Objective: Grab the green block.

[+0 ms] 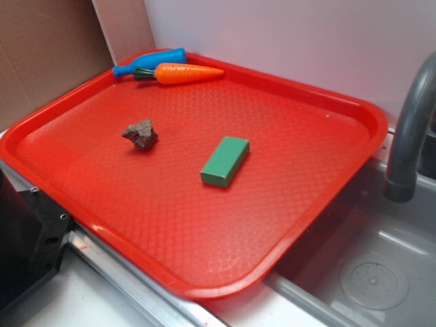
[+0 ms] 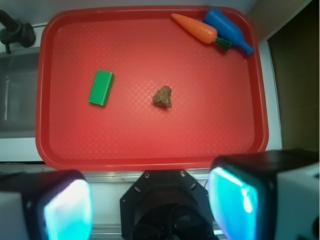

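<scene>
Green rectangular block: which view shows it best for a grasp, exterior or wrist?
Wrist. The small flat green rectangular block appears top-down with its full outline on the red plastic tray, unobstructed. The exterior view shows it obliquely, adding side faces and thickness.

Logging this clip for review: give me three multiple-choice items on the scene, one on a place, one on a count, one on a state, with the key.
1. Where does the green block lie?
A. On the red tray, apart from the brown rock
B. In the sink
C. Against the carrot

2. How many things lie on the tray?
A. Two
B. Four
C. Six

3. What is the state of the hand?
A. Shut on the block
B. Open, holding nothing
C. Shut on the rock

Key: 1 A, bare tray shows between block and rock. 2 B, block, rock, carrot and blue bottle. 3 B, the wrist view shows its fingers spread wide, well off the tray.
</scene>
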Available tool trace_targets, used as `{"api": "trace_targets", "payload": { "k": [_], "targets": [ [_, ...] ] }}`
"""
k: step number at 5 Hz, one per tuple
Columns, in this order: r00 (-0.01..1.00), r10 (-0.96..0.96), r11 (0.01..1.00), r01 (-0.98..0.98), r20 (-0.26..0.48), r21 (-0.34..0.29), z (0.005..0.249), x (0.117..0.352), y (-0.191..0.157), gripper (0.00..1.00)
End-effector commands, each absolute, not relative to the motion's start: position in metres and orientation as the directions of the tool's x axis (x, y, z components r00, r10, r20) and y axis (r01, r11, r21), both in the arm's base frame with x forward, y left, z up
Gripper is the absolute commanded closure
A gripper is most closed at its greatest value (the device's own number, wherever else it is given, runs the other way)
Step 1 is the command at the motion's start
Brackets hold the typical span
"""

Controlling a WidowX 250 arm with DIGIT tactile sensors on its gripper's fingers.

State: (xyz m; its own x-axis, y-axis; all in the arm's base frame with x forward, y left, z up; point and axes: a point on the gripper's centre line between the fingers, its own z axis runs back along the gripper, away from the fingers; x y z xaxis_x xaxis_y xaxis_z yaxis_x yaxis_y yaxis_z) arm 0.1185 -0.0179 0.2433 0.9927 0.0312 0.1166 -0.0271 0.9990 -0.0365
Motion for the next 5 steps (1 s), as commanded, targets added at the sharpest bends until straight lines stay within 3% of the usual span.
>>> {"api": "trace_targets", "payload": {
  "k": [1, 2, 3, 4, 5],
  "targets": [
    [0.993, 0.031, 0.999, -0.027, 0.117, -0.037, 0.243, 0.119, -0.018, 0.0],
    [0.996, -0.091, 0.996, 0.09, -0.015, -0.025, 0.193, 0.134, -0.048, 0.0],
    [0.993, -0.034, 0.997, 0.042, 0.115, -0.065, 0.156, 0.158, -0.084, 0.0],
    [0.984, 0.028, 0.998, -0.018, 0.178, -0.056, 0.134, 0.189, -0.099, 0.0],
    [0.986, 0.077, 0.997, -0.072, 0.149, -0.042, 0.102, 0.215, -0.1, 0.0]
  ]
}}
